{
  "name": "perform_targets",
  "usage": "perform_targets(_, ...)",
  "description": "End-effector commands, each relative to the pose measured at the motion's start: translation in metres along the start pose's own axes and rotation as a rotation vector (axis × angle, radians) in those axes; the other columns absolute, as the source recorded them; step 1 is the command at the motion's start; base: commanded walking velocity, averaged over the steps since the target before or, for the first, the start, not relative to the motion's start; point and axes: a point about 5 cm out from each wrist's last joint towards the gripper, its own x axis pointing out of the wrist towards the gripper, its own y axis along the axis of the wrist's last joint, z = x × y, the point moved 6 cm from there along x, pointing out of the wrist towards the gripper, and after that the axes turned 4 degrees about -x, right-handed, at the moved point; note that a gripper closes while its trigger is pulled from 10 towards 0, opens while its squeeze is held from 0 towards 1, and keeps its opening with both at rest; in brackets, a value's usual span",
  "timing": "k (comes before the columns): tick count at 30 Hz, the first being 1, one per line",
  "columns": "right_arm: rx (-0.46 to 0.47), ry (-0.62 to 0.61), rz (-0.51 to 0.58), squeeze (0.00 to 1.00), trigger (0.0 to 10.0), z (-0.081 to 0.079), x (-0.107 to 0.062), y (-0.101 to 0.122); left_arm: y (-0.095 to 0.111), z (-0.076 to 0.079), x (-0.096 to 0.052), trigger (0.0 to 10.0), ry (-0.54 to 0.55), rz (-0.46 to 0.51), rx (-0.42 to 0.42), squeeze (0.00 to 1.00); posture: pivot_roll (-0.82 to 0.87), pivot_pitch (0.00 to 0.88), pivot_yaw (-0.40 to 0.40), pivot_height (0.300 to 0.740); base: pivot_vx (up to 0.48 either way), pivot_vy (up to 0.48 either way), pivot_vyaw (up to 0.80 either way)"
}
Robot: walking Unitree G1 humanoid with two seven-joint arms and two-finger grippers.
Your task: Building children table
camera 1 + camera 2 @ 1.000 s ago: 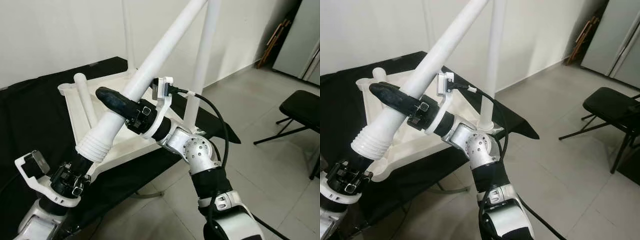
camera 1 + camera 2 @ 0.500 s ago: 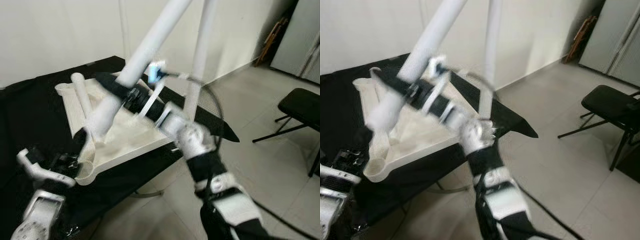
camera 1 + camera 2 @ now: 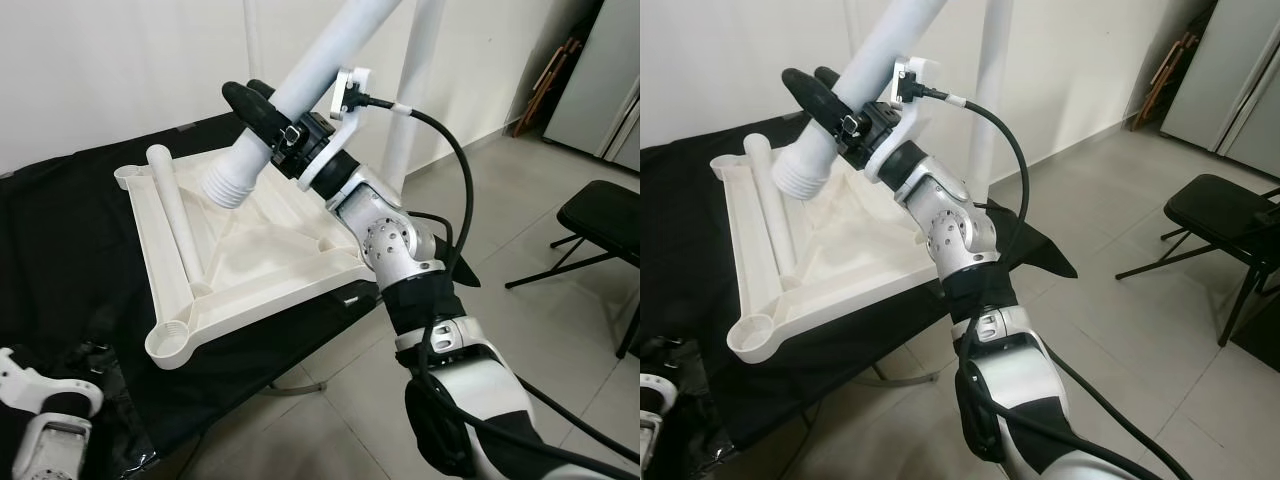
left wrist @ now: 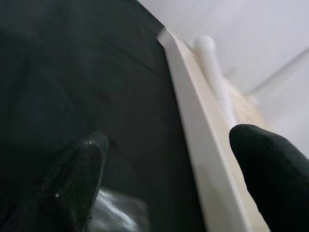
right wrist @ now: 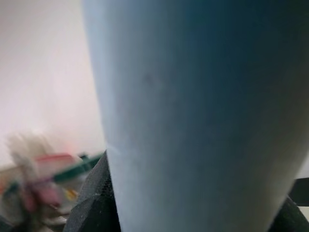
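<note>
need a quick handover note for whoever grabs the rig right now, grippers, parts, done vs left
Right gripper: shut on a white table leg, held tilted in the air, threaded end pointing down over the upturned white tabletop.
Left gripper: open, holding nothing, low beside the tabletop's edge over the black cloth.
Parts: the tabletop lies underside up on the cloth. A loose leg lies across it. Two legs stand upright, at the back and right corners.
Done: those legs look fitted.
Left: seat the held leg in a corner socket, such as the open near one, then the loose leg.
</note>
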Motion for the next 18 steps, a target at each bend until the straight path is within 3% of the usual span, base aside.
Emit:
perform_targets(1,-0.085,0.003,-0.044,0.0,10.0,-0.004,-0.003,-0.011,0.014,-0.002,0.003,10.0,0.034,0.051,0.078,0.0,0.04,0.094,-0.008,0.74,0.0,0.0,0.0)
perform_targets(2,-0.085,0.003,-0.044,0.0,10.0,-0.004,-0.003,-0.011,0.014,-0.002,0.003,10.0,0.034,0.051,0.078,0.0,0.04,0.094,-0.008,0.74,0.0,0.0,0.0)
perform_targets(4,-0.165,-0.004,-0.118,0.0,10.0,-0.003,-0.012,-0.032,0.025,0.003,0.008,10.0,0.047,0.09,0.185,0.0,0.03,0.097,-0.006,0.74,0.0,0.0,0.0)
perform_targets(6,-0.18,-0.002,-0.136,0.0,10.0,-0.003,-0.015,-0.038,0.029,0.005,0.009,10.0,0.05,0.102,0.22,0.0,0.03,0.097,-0.005,0.74,0.0,0.0,0.0)
perform_targets(7,-0.193,-0.01,-0.162,0.0,10.0,-0.001,-0.02,-0.046,0.033,0.006,0.01,10.0,0.061,0.117,0.286,0.0,0.03,0.098,-0.003,0.74,0.0,0.0,0.0)
perform_targets(8,-0.226,-0.005,-0.196,0.0,10.0,0.0,-0.026,-0.054,0.036,0.01,0.011,10.0,0.062,0.128,0.354,0.0,0.03,0.099,-0.002,0.74,0.0,0.0,0.8)
perform_targets(9,-0.226,-0.005,-0.196,0.0,10.0,0.0,-0.026,-0.054,0.036,0.01,0.011,10.0,0.062,0.128,0.354,0.0,0.03,0.099,-0.002,0.74,0.0,0.0,0.8)
perform_targets(12,-0.278,0.006,-0.248,0.0,10.0,-0.001,-0.04,-0.069,0.04,0.021,0.012,10.0,0.051,0.162,0.502,0.0,0.03,0.101,0.001,0.74,0.0,0.0,0.8)
perform_targets(18,-0.318,0.016,-0.277,0.0,10.0,-0.003,-0.05,-0.078,0.037,0.032,0.012,10.0,0.028,0.17,0.599,0.0,0.02,0.102,0.001,0.74,0.0,0.0,0.8)
